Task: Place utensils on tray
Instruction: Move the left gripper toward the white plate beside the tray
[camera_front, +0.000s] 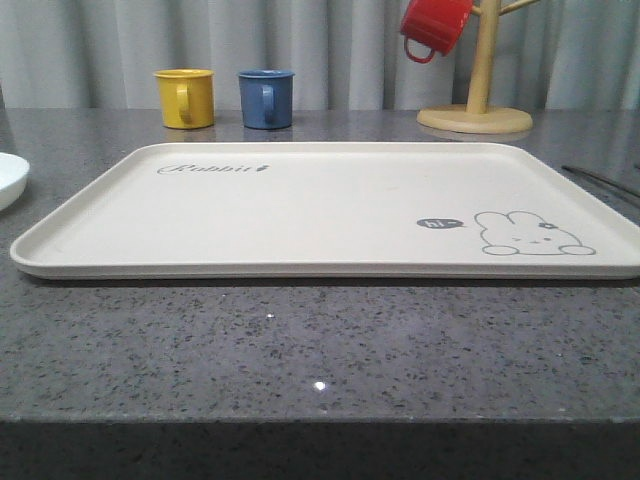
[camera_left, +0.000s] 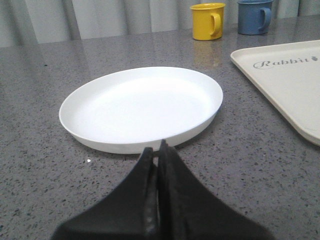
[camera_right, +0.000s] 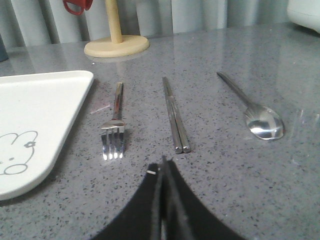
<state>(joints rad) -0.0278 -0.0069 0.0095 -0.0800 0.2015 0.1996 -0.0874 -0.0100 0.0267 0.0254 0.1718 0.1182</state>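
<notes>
While both arms sit low over the grey speckled worktop, I read the scene from my three feeds. My right hand has its dark fingers pressed together with nothing between them, and just beyond its tip lie the utensils, all shiny silver metal, side by side on the bare worktop. Nearest the tray is the fork, four tines pointing toward the hand, handle running away. Beside it is the pair of chopsticks, straight and touching each other along their length. Farthest from the tray lies the spoon, its long thin handle angled away and its oval bowl facing up, catching the light.

On the front feed, the tray is a large cream-white rectangle with rounded corners and a low rim, carrying a grey rabbit drawing, a "hi" bubble and "Rabbit" script; nothing lies on it.

My left hand is likewise closed and empty, pointed at a round white plate beside the tray's edge.
</notes>
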